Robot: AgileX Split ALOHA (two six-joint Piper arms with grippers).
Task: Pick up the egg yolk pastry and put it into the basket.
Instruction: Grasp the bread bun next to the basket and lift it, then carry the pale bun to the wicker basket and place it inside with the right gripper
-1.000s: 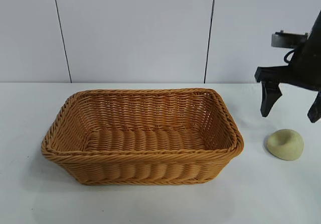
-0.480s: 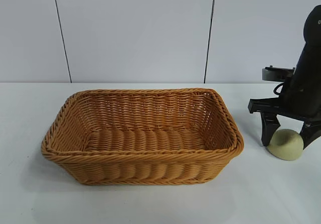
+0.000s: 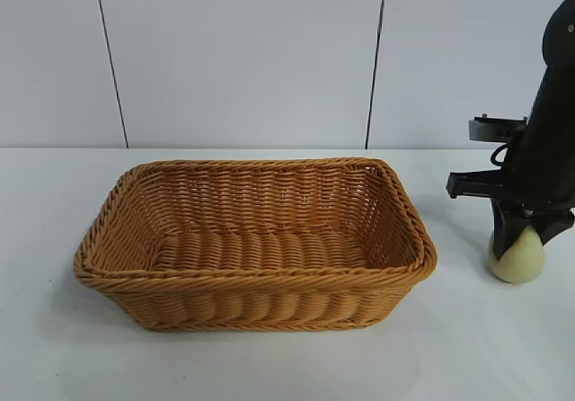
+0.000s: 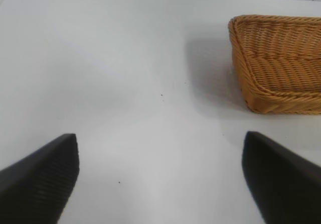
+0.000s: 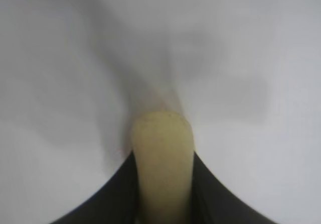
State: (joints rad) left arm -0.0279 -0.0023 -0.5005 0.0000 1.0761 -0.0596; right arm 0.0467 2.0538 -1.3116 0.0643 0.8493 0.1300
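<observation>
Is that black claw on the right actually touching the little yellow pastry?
Touching. The right wrist view shows both fingers of the right gripper pressed against the sides of the pastry, squeezing it narrow with no gap.

The room is evenly and brightly lit, the light soft and seemingly from overhead. The white table (image 3: 269, 365) shows no harsh glare. The basket (image 3: 252, 289) throws only a faint, diffuse shadow around its base, a little stronger at its left end; from the left wrist view the same grey patch lies on the table beside the basket's wall (image 4: 261, 83). That view is sharp on the weave, while the two dark fingers (image 4: 40, 179) at its lower edge are softer. The right wrist view is blurred throughout: the egg yolk pastry (image 5: 163, 158) is soft-edged, and smoky shadows spread across the table behind it.
</observation>
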